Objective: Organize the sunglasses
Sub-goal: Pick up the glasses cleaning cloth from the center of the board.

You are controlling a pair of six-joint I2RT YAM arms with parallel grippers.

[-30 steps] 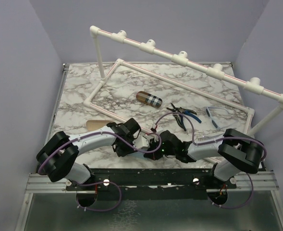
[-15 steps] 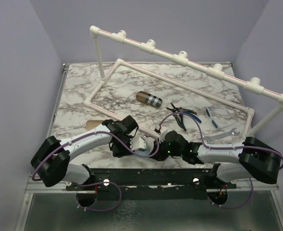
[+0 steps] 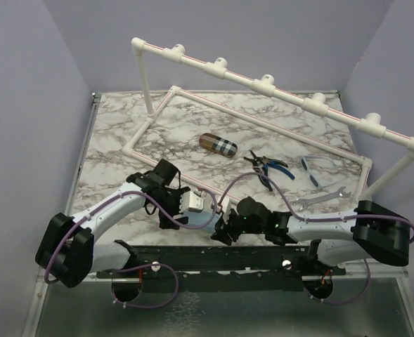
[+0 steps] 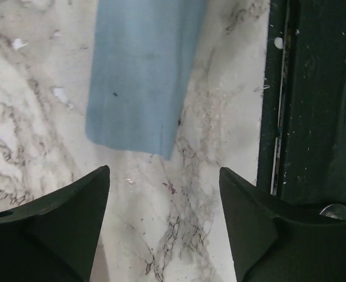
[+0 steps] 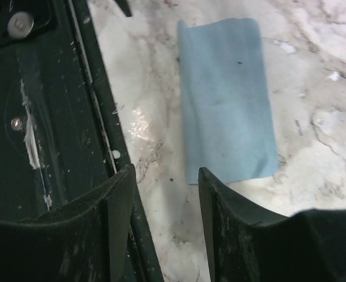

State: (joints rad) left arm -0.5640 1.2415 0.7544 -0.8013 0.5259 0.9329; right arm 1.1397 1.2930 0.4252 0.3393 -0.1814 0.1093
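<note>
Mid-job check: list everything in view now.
table: one, white-grey marble, under everything
pipe frame: one, white, across the table's far half
case: one, brown plaid, table centre
pliers: one, black-and-blue handles, right of the case
sunglasses: one pair, blue frame, right of the pliers
thin item: one, silvery, near right; too small to identify
cloth: one, light blue, flat by the near edge
left gripper: one, black, open, empty, by the cloth
right gripper: one, black, open, empty, by the cloth

The pliers lie between the case and the sunglasses
</note>
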